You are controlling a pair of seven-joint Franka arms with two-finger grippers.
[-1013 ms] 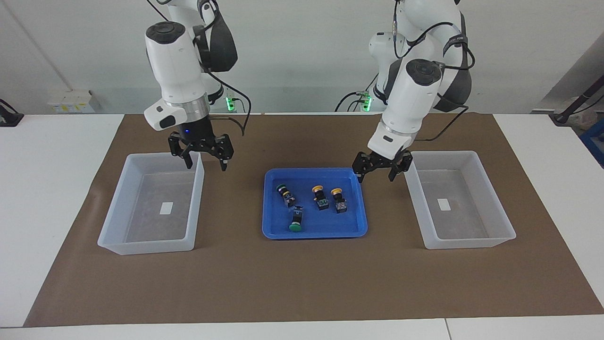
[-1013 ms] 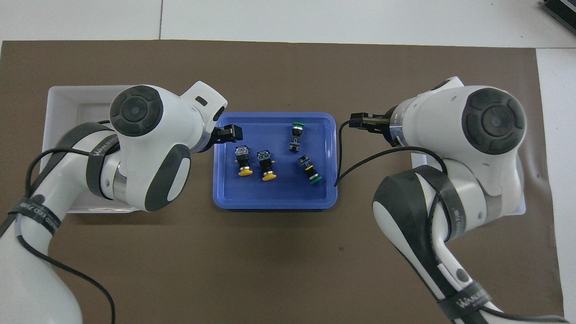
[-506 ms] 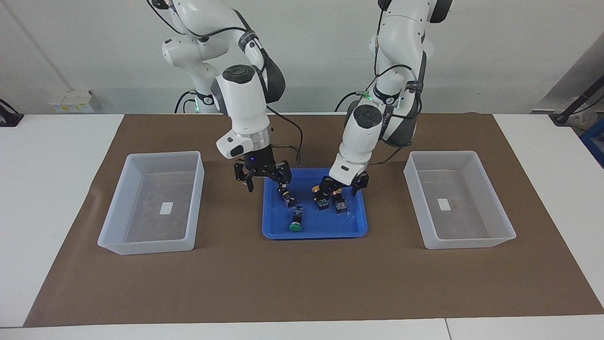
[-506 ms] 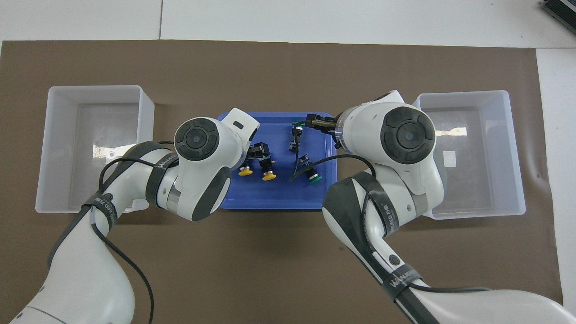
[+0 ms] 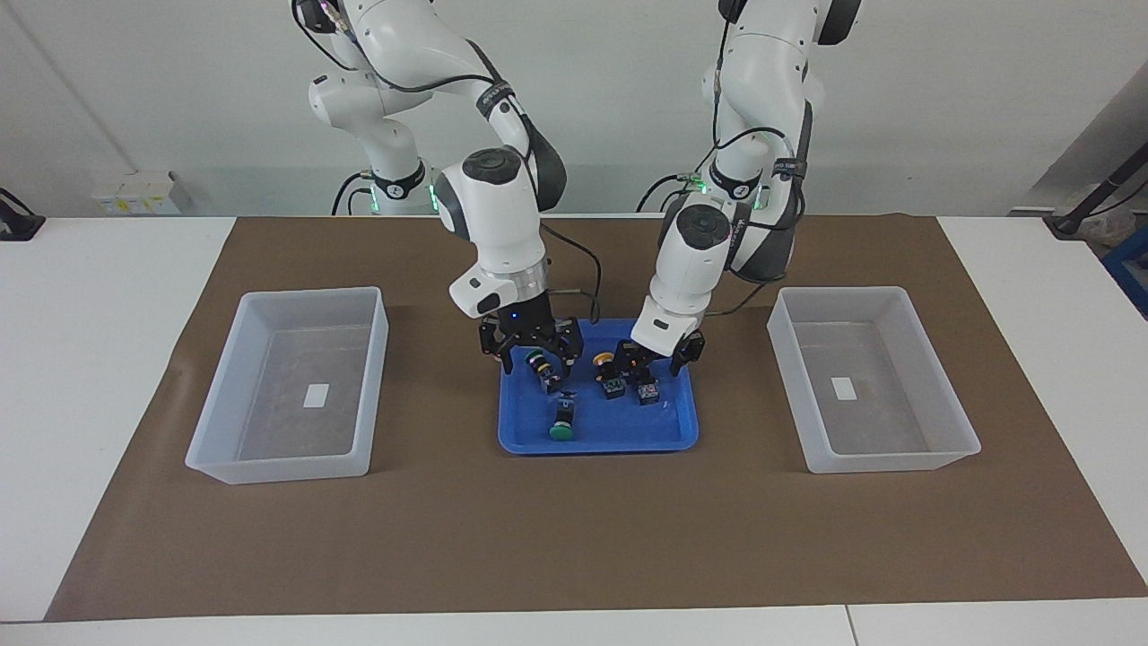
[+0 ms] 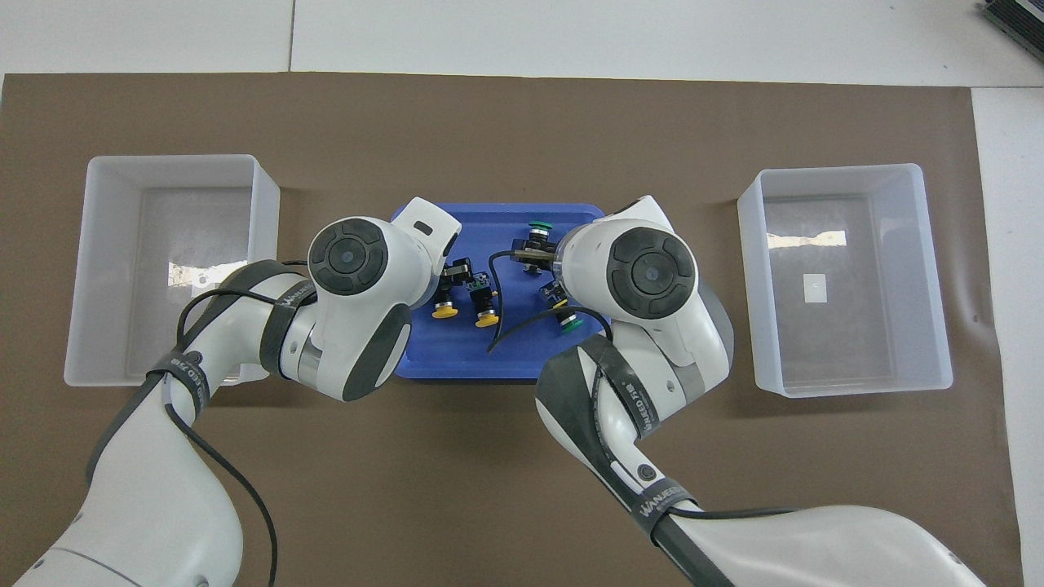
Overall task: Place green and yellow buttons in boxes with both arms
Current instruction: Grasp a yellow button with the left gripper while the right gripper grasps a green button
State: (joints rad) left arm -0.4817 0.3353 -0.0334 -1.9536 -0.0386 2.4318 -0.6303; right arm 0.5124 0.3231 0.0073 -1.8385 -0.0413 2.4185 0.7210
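In the blue tray (image 5: 592, 443), a green button (image 5: 538, 362) lying farthest from the robots is straddled by the right gripper (image 5: 531, 363), its fingers spread and released. Beside it, the left gripper (image 5: 657, 359) is lowered over a yellow button (image 5: 646, 389); nothing is grasped yet. A second yellow button (image 5: 612, 384) is seen between them, and a second green button (image 5: 562, 431) nearer the robots. The boxes (image 5: 309, 293) are set toward either end of the table.

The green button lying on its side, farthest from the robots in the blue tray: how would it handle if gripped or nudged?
Likely rigid: the green button has a dark blocky body and a hard-looking cap. Lying on its side on the smooth blue tray, it could pivot on its round cap if nudged. Small, so probably light.
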